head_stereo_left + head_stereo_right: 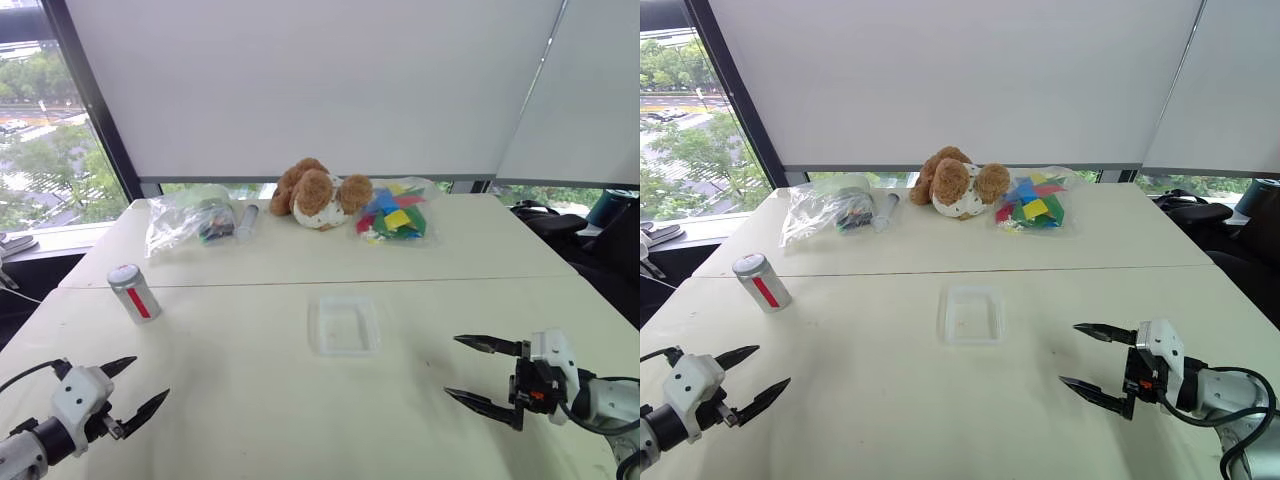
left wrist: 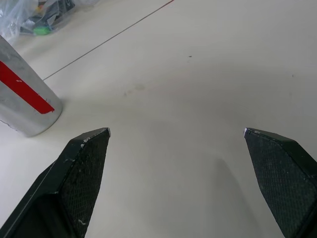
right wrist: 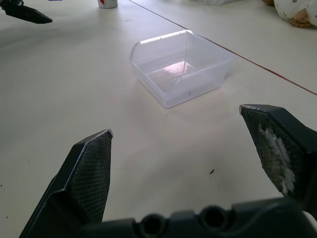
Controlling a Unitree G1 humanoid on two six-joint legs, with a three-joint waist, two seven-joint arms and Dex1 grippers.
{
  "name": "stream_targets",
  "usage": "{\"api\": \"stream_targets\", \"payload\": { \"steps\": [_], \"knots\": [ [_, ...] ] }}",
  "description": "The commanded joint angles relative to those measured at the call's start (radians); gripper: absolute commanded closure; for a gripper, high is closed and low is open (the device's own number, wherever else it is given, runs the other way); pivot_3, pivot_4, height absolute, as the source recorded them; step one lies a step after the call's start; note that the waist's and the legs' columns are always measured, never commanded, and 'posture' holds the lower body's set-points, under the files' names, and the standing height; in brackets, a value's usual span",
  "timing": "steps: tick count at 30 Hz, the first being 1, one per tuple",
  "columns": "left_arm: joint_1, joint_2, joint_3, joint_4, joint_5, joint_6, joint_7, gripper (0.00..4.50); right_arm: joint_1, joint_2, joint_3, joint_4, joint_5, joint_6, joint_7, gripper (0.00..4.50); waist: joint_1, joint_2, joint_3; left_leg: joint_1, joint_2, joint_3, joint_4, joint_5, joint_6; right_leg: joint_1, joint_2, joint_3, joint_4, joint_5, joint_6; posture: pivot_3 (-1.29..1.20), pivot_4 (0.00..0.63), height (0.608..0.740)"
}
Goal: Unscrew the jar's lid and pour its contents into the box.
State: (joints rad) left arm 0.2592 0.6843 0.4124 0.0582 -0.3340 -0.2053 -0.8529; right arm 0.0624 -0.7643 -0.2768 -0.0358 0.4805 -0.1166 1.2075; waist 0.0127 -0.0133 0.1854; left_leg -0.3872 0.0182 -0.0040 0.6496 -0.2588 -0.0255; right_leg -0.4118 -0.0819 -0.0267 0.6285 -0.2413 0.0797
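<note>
Two claws hover wide apart and empty over the table. It's the left gripper that sits nearer the jar, which stands upright with its lid on, ahead of that claw and slightly inboard. The box lies mid-table, ahead of the right gripper and toward centre. Both arms reach low, nearly level, angled inward.

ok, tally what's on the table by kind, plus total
Jar, lid on: 1 — jar, lid
Clear box: 1 — box
Clear plastic bags: 2 — bag of dark items, bag of coloured pieces
Plush toy: 1 — teddy bear
Total: 5
</note>
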Motion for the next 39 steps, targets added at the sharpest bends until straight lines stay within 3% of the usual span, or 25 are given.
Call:
{"api": "stream_targets", "payload": {
  "steps": [1, 8, 10, 18, 24, 30, 35, 39],
  "knots": [
    [-0.007, 0.006, 0.01, -0.035, 0.005, -0.01, 0.01, 0.04, -0.017, 0.001, -0.001, -0.001, 0.002, -0.018, 0.008, 0.0, 0.0, 0.0, 0.0, 0.0, 0.0, 0.0, 0.0, 0.0, 0.0, 0.0, 0.0, 0.0, 0.0, 0.0, 0.0, 0.0, 0.15, 0.74],
    [0.001, -0.036, 0.07, -0.11, -0.122, 0.107, 0.057, 0.04, -0.049, 0.036, 0.009, 0.006, 0.04, -0.007, 0.019, 0.0, 0.0, 0.0, 0.0, 0.0, 0.001, 0.0, 0.0, 0.0, 0.0, 0.0, 0.0, 0.0, 0.0, 0.0, 0.0, 0.0, 0.15, 0.74],
    [0.01, -0.1, 0.133, -0.15, -0.167, 0.142, 0.162, 0.04, -0.082, 0.07, 0.022, -0.033, 0.078, 0.023, 0.0, 0.0, -0.003, 0.0, 0.0, 0.0, 0.002, 0.0, 0.0, 0.0, 0.0, 0.0, 0.0, 0.0, 0.0, 0.0, 0.0, 0.0, 0.15, 0.74],
    [0.118, -0.425, 0.28, -0.237, -0.122, 0.157, 0.593, 0.04, -0.269, 0.256, 0.118, -0.143, 0.112, 0.06, -0.138, 0.0, -0.019, -0.002, 0.0, 0.001, 0.005, 0.0, -0.001, 0.0, 0.0, 0.0, 0.002, 0.0, 0.0, 0.001, 0.0, 0.0, 0.15, 0.74],
    [0.059, -0.465, 0.188, -0.332, -0.038, 0.174, 0.702, 0.04, -0.333, 0.302, 0.165, -0.134, 0.101, 0.063, -0.148, 0.0, 0.021, -0.005, -0.001, -0.002, 0.003, -0.002, 0.003, 0.0, 0.0, 0.001, 0.001, -0.003, 0.0, 0.001, -0.001, 0.0, 0.15, 0.74],
    [-0.099, -0.472, 0.071, -0.418, 0.05, 0.335, 0.857, 0.04, -0.349, 0.288, 0.181, -0.123, 0.097, 0.063, -0.123, 0.0, 0.023, -0.005, -0.001, -0.002, 0.0, -0.001, 0.003, 0.0, 0.0, 0.001, 0.001, -0.003, 0.0, 0.001, -0.001, 0.0, 0.15, 0.74],
    [-0.238, -0.482, -0.001, -0.398, 0.172, 0.44, 0.996, 0.04, -0.359, 0.282, 0.179, -0.108, 0.093, 0.064, -0.118, 0.0, 0.019, -0.005, -0.001, -0.001, -0.001, -0.002, 0.002, 0.0, 0.0, 0.001, 0.002, -0.003, 0.001, 0.001, 0.0, 0.0, 0.15, 0.74],
    [-0.37, -0.505, -0.06, -0.282, 0.26, 0.428, 1.076, 0.04, -0.355, 0.28, 0.18, -0.105, 0.093, 0.069, -0.116, 0.0, 0.023, -0.005, -0.001, -0.001, -0.001, -0.002, 0.002, 0.0, 0.0, 0.001, 0.002, -0.003, 0.001, 0.001, 0.0, 0.0, 0.15, 0.74]
  ]
}}
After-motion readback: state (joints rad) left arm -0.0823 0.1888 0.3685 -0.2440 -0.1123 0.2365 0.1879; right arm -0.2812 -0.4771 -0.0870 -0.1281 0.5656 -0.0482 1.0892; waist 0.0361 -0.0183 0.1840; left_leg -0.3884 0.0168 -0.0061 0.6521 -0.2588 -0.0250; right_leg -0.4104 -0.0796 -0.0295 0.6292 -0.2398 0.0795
